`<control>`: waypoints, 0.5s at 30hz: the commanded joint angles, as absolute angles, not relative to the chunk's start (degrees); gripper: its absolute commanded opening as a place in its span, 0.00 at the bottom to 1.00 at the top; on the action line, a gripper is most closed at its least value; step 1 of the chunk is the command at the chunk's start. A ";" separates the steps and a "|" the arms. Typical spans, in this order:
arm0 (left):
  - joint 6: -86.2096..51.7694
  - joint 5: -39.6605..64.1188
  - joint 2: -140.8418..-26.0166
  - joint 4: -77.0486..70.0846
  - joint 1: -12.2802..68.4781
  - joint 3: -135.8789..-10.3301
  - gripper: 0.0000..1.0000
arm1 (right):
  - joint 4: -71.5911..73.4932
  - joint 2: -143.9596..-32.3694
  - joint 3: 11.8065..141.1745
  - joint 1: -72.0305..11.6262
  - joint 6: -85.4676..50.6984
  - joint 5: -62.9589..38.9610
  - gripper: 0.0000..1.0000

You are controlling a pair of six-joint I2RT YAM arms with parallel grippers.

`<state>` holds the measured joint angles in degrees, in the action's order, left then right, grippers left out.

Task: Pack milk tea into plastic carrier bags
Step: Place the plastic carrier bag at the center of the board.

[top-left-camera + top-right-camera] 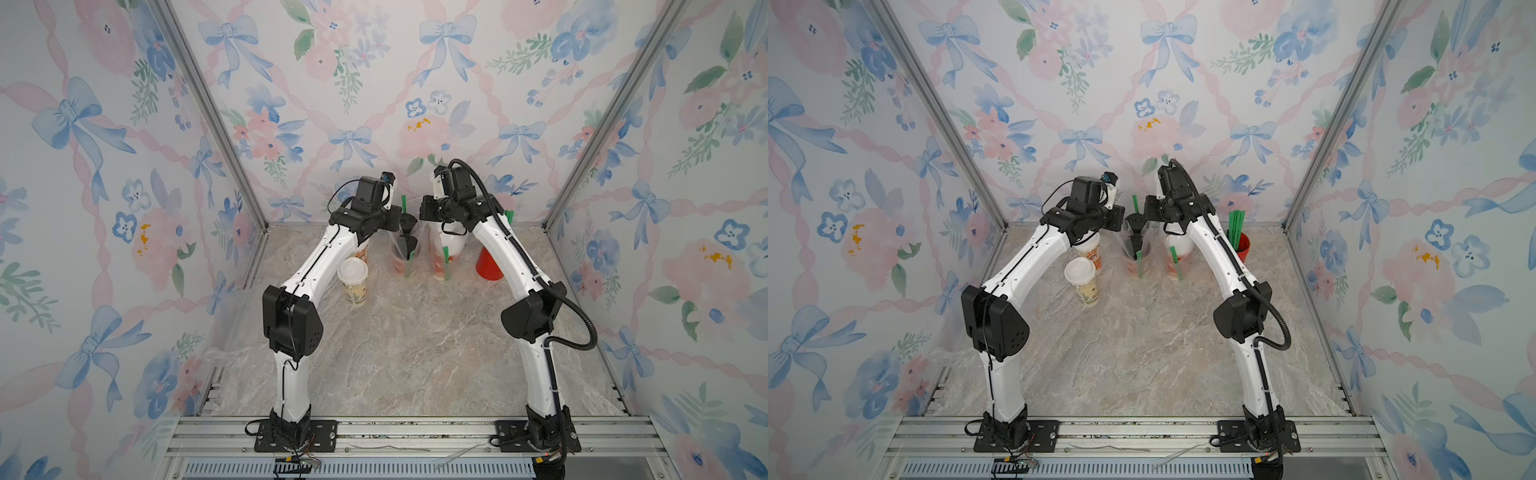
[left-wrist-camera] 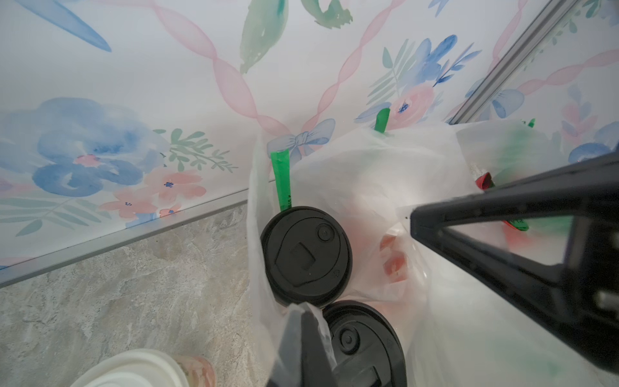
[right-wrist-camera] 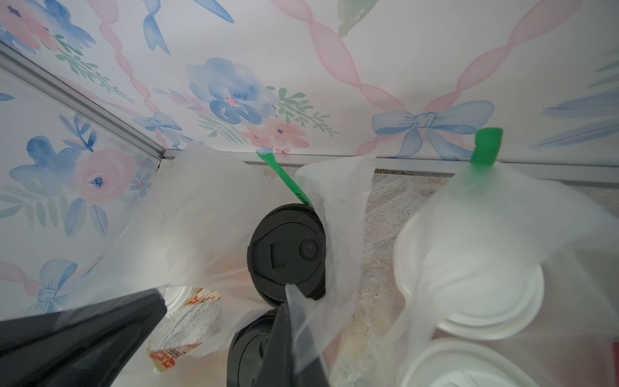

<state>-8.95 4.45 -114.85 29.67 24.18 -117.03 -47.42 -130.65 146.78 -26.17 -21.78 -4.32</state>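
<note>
No text can be read: print on the green straw [image 2: 282,189] and orange-printed cup [image 1: 1093,257] is blurred.

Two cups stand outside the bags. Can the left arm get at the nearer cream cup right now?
Probably not yet: the left tool is shut on the bag of black-lidded cups. The cream cup stands uncovered beside that arm, so after letting go the way looks free.

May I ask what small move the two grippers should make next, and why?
Probably open both grippers and let go of the bag. The left gripper and right gripper are each shut on the upper plastic of the clear bag. It already holds two black-lidded cups and a green straw. Two white-lidded cups stand unbagged beside it, so they likely come next.
</note>
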 commanded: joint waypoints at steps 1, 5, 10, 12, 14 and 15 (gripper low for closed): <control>-8.61 6.01 -115.63 28.06 23.71 -118.66 0.06 | -47.80 -131.40 148.89 -25.65 -20.83 -4.23 0.00; -8.64 5.63 -114.86 28.05 23.74 -118.70 0.23 | -48.16 -130.81 148.87 -25.67 -20.45 -3.72 0.18; -7.84 5.02 -112.32 28.32 23.76 -118.61 0.35 | -48.63 -128.65 148.99 -25.74 -20.38 -2.86 0.31; -7.48 4.43 -110.76 28.67 23.73 -118.19 0.37 | -49.32 -127.44 149.06 -25.75 -20.22 -2.58 0.35; -7.20 3.69 -108.80 29.00 23.73 -117.09 0.38 | -50.36 -126.28 148.99 -25.75 -20.04 -2.30 0.38; -7.00 3.26 -107.55 29.02 23.76 -116.18 0.38 | -50.85 -125.51 148.82 -25.78 -19.90 -2.24 0.39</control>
